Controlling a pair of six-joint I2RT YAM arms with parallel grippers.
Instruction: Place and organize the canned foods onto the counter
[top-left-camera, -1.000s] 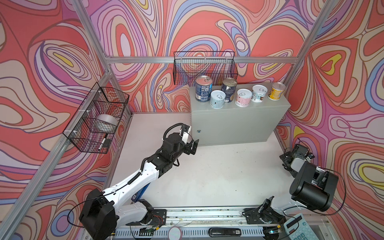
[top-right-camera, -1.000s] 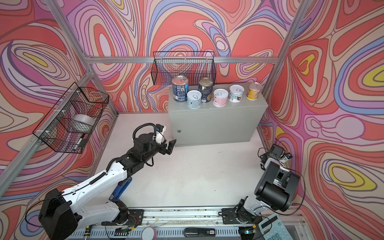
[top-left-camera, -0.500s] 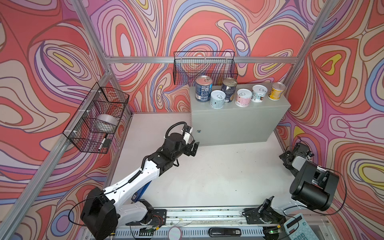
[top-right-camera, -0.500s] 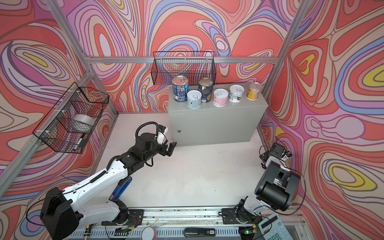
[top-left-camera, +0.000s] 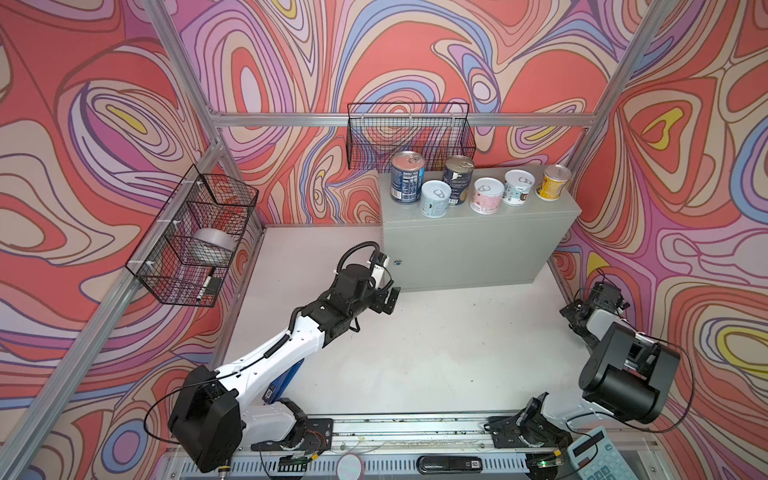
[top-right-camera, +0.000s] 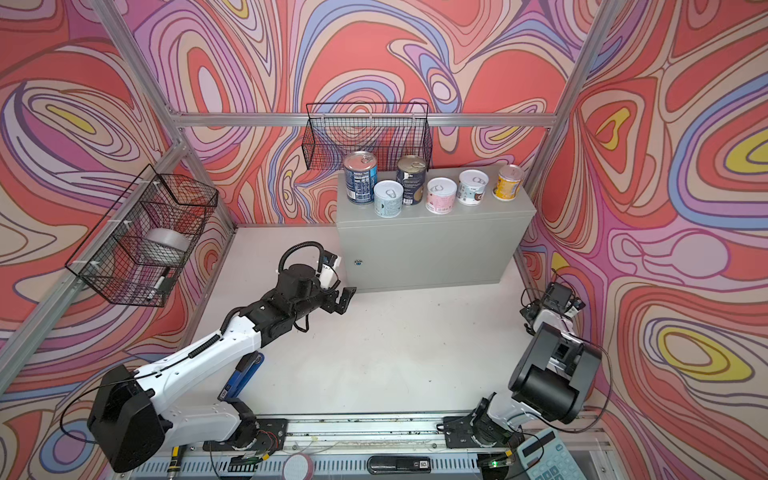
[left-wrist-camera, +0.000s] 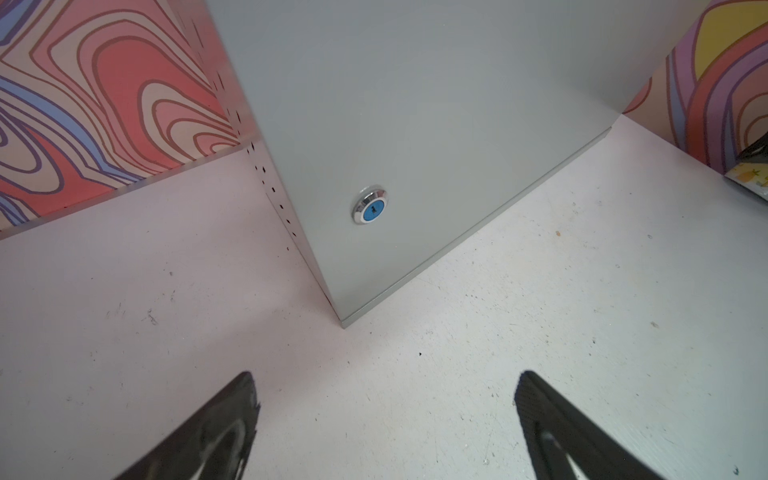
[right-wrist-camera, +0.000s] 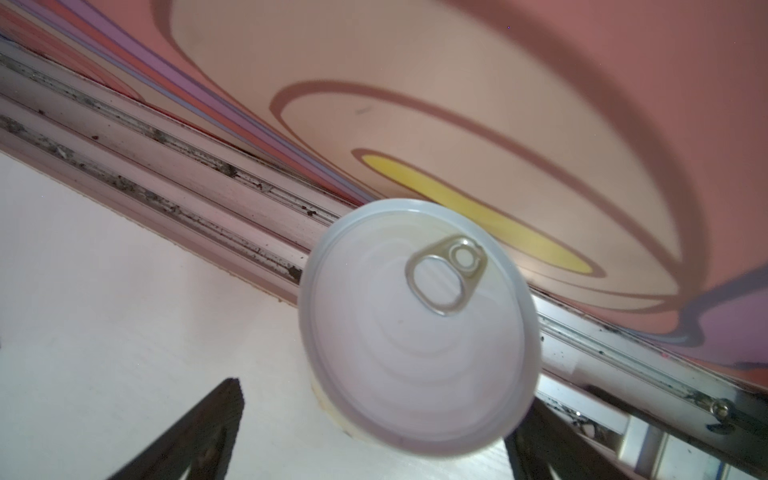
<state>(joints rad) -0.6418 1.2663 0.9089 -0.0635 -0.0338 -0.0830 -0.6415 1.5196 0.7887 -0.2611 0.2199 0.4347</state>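
- At 1 o'clock, counter (top-left-camera: 478, 245) carries six cans (top-left-camera: 486, 201); wire basket (top-left-camera: 409, 137) hangs just behind.
- Left gripper (left-wrist-camera: 386, 374) spread, empty, facing lock (left-wrist-camera: 369, 205).
- Right gripper (right-wrist-camera: 378, 399), 3 o'clock, spread around seventh can (right-wrist-camera: 415, 328) beside wall rail (right-wrist-camera: 166, 195).

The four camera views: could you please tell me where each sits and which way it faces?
Both top views: high over the front rail, looking down at the counter and canned foods; left hand and right hand show.
Left wrist: near the floor, facing the counter's lock; open left hand's tips show.
Right wrist: close above a can lid by the wall; open right hand flanks it.
Shared: left wrist and top views show the lock.
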